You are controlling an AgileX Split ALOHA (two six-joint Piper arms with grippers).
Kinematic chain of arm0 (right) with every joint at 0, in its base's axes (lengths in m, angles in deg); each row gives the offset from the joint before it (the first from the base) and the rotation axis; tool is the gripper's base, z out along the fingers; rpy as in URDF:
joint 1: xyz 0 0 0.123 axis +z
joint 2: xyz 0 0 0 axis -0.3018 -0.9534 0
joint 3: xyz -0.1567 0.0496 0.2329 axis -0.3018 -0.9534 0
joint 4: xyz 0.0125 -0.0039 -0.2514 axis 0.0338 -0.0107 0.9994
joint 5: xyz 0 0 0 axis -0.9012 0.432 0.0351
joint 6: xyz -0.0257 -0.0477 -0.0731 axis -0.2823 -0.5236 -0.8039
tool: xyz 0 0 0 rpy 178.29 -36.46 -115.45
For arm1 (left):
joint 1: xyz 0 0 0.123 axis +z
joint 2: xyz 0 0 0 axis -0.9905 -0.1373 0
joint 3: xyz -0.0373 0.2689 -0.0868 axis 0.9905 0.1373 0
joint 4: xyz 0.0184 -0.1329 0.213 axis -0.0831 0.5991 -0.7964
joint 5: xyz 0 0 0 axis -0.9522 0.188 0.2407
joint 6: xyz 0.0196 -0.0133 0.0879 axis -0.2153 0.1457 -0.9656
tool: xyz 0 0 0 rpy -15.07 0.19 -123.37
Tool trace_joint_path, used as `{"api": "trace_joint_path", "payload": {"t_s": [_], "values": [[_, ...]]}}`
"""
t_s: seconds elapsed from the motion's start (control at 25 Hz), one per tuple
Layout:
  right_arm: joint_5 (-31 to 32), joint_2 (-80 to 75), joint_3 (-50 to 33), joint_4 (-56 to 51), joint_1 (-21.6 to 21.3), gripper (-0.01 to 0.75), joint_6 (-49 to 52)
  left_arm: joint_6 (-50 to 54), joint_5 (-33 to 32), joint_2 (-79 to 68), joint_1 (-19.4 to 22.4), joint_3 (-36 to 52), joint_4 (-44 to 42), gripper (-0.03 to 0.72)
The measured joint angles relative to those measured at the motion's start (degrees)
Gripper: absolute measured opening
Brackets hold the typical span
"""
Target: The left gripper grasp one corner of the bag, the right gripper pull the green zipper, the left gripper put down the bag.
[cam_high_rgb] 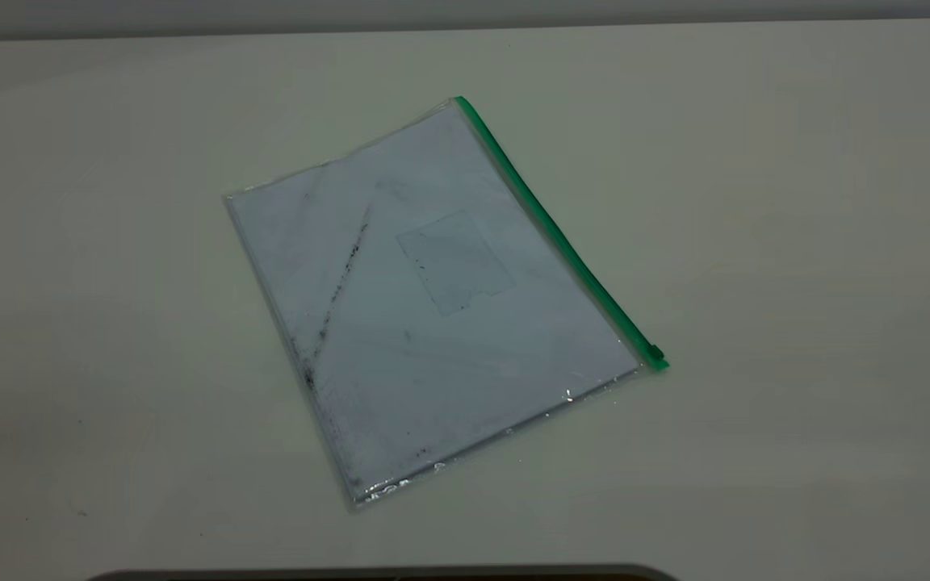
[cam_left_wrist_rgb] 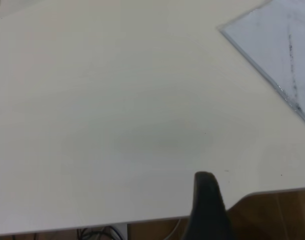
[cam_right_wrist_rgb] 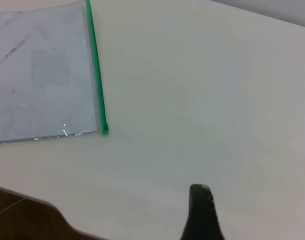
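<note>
The bag [cam_high_rgb: 433, 323] lies flat on the white table [cam_high_rgb: 796, 242], a clear pouch over white paper with a dark diagonal smudge and a small clear pocket. The green zipper [cam_high_rgb: 554, 230] runs along its right long edge, with the slider tab [cam_high_rgb: 655, 353] at the near end. Neither gripper shows in the exterior view. In the left wrist view the left gripper [cam_left_wrist_rgb: 206, 200] shows only as a black tapering tip above the table's edge, well apart from a corner of the bag [cam_left_wrist_rgb: 282, 45]. In the right wrist view the right gripper [cam_right_wrist_rgb: 201, 210] is a black tip away from the zipper [cam_right_wrist_rgb: 95, 70] and slider [cam_right_wrist_rgb: 105, 130].
The table's near edge has a dark rounded cut-out [cam_high_rgb: 384, 574]. A brown floor and cables [cam_left_wrist_rgb: 97, 234] show beyond the edge in the left wrist view. Bare table surface surrounds the bag on all sides.
</note>
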Motion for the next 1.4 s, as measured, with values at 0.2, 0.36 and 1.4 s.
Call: {"api": "trace_joint_path", "payload": {"t_s": [0.2, 0.36, 1.4], "values": [[0.0, 0.0, 0.0, 0.0, 0.0, 0.585, 0.0, 0.0, 0.0, 0.0, 0.1, 0.0, 0.0, 0.59], [0.0, 0.0, 0.0, 0.3, 0.0, 0.585, 0.5, 0.0, 0.0, 0.0, 0.1, 0.0, 0.0, 0.59], [-0.8, 0.0, -0.2, 11.4, 0.0, 0.585, 17.3, 0.0, 0.0, 0.0, 0.1, 0.0, 0.1, 0.59]]}}
